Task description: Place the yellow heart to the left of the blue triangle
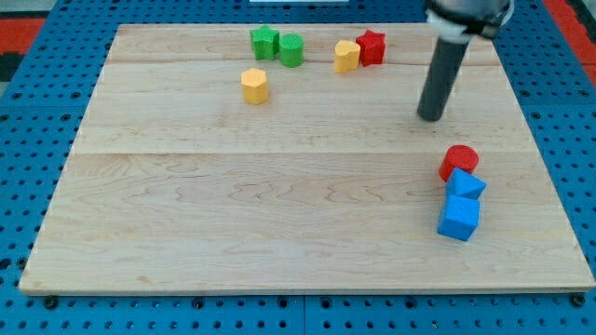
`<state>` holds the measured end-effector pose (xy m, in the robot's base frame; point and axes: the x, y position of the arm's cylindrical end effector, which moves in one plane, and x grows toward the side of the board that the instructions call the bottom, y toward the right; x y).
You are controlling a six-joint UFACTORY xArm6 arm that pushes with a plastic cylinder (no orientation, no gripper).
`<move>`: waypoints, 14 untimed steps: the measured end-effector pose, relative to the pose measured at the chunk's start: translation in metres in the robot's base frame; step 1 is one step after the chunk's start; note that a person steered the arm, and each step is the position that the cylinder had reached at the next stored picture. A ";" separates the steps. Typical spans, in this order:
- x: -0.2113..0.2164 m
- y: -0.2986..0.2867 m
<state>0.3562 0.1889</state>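
The yellow heart (pixel 346 56) sits near the view's top, touching the left side of a red star (pixel 372 46). The blue triangle (pixel 466 184) lies at the right of the board, wedged between a red round block (pixel 459 160) above it and a blue cube (pixel 459 218) below it. My tip (pixel 431 118) rests on the board above and a little left of the red round block, well to the right of and below the yellow heart, touching no block.
A yellow hexagon (pixel 254 86) lies left of centre near the top. A green star (pixel 264 42) and a green round block (pixel 291 49) stand together above it. The wooden board (pixel 233 214) lies on a blue pegboard.
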 end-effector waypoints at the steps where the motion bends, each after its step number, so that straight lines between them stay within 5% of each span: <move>1: -0.082 0.017; 2: -0.128 -0.045; 4: -0.091 -0.150; 5: -0.034 -0.155; 6: -0.044 -0.160; 7: -0.098 -0.140; 9: -0.073 -0.221; 12: 0.025 -0.196; 13: 0.001 -0.234; 14: -0.003 -0.183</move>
<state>0.3531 0.0054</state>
